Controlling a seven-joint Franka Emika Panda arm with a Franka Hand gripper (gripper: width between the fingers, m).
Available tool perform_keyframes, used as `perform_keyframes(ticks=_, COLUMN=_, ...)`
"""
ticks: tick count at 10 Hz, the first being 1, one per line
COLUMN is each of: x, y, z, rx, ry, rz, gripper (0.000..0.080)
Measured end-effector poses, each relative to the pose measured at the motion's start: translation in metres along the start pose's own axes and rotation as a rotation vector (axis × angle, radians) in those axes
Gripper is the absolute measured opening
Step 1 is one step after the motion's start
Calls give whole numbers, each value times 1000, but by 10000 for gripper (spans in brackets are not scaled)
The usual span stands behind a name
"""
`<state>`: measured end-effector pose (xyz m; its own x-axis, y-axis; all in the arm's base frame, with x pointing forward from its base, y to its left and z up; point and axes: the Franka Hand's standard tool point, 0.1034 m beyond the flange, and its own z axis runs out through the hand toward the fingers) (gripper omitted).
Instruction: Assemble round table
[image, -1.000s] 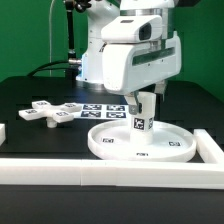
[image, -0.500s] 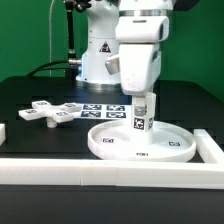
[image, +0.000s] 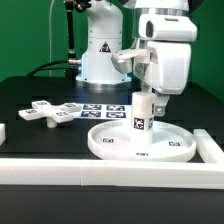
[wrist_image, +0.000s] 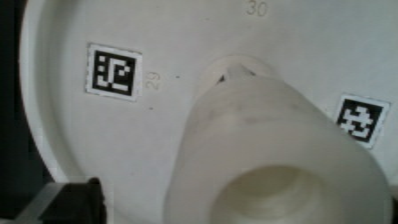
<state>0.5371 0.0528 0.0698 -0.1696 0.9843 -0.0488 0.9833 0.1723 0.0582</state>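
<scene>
Plastic, smooth and white: thick cylinder upright on round rimmed disc; tool above, spread wide.

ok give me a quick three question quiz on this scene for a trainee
1. True or false: the cylinder stands upright on the round disc.
2. Where does the cross-shaped piece lie? A: on the disc. B: on the black table, to the exterior view's left of the disc. C: between the gripper's fingers.
3. Fill in: the gripper hangs just above the cylinder with its jaws ____.

Key: 1 true; 2 B; 3 open.
</scene>
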Motion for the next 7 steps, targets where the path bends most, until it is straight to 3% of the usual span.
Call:
perform_keyframes(ticks=6, x=-9, y=-4, z=4, rx=11, ry=-17, rz=-219, gripper=649)
perform_keyframes(ticks=7, x=-9, y=-4, z=4, rx=11, ry=-17, rz=-218, gripper=526)
